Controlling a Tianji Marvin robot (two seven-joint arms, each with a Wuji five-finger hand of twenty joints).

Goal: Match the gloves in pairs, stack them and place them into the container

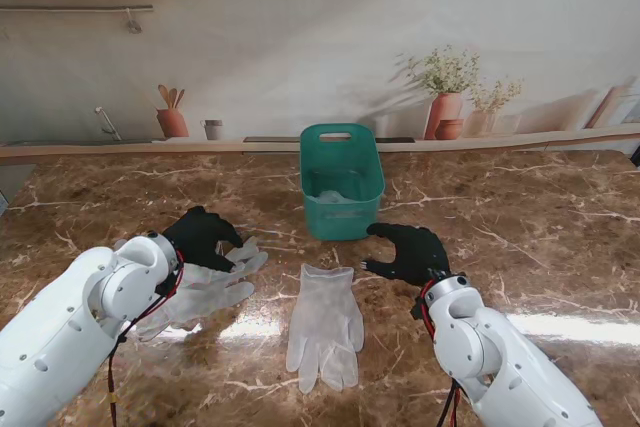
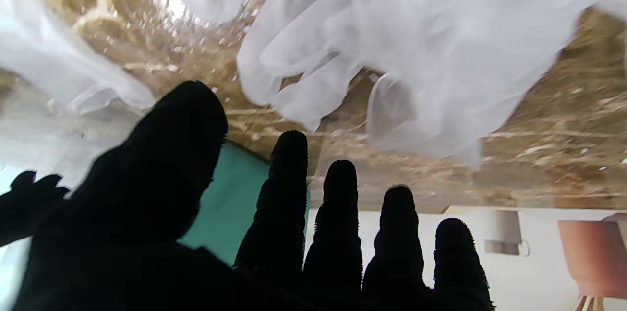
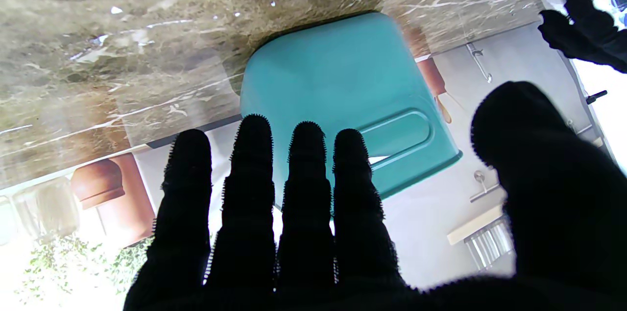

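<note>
Left hand (image 1: pixel 201 235): fingers (image 2: pixel 289 188) spread, holding nothing, palm toward the counter (image 1: pixel 540 217). A crumpled pile of translucent gloves (image 1: pixel 205 287) lies under and just beyond these fingertips; the wrist view shows no contact with it.

Right hand (image 1: pixel 408 252): fingers (image 3: pixel 306 179) extended, slightly apart, thumb wide, holding nothing. The teal bin (image 1: pixel 341 179) stands just past the fingertips, toward the thumb side.

Single glove (image 1: pixel 325 325): flat on the counter between the two hands, cuff toward the bin, its fingers toward me, apart from both hands.

Inside the bin something pale shows; I cannot tell what it is.
</note>
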